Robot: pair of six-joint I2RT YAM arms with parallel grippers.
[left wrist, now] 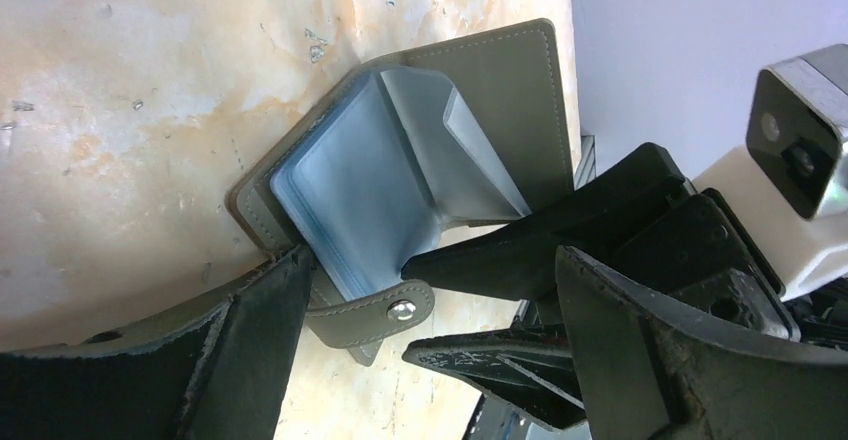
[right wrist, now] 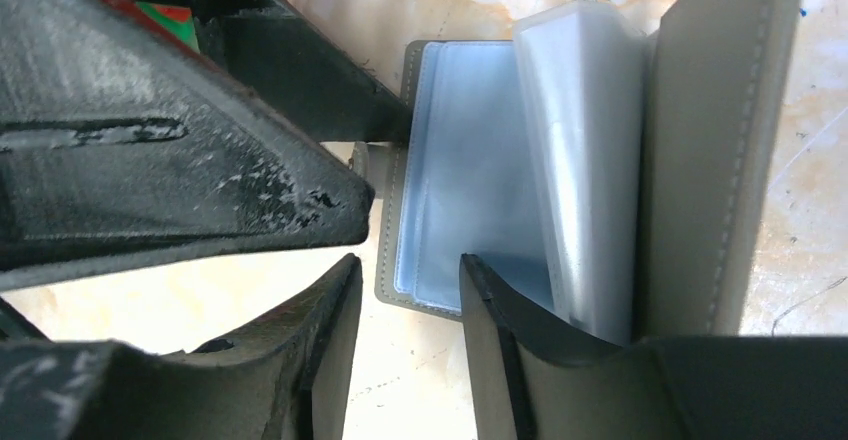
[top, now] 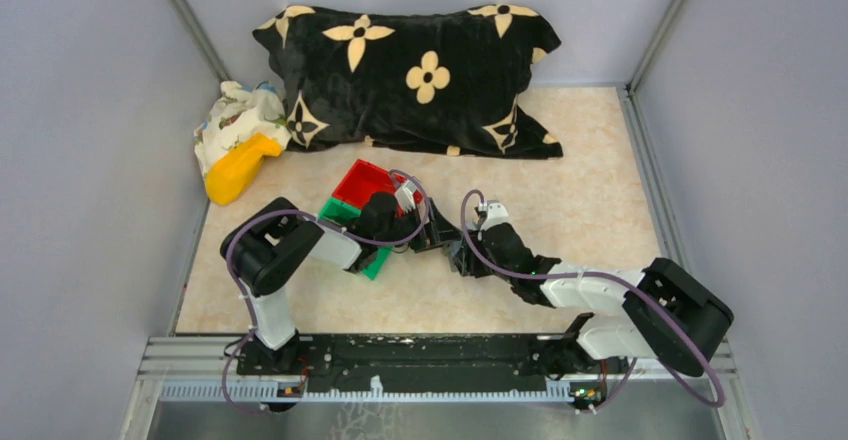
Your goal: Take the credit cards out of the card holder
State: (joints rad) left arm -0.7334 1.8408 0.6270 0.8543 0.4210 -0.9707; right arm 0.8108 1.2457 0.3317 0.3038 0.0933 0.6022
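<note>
Beige marbled bench (top: 600, 160) | grey folding card holder (left wrist: 500, 90) lay open | left pincer (left wrist: 420, 275) released wide | right pincer (right wrist: 410, 265) parted | no card was out.

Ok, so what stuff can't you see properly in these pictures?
- Top view: the card holder is almost all hidden under the left arm and right arm.
- Both wrist views: the clear sleeves are cloudy, so it's impossible to tell whether cards are inside.
- Top view: the green bin is mostly covered by the left arm.
</note>
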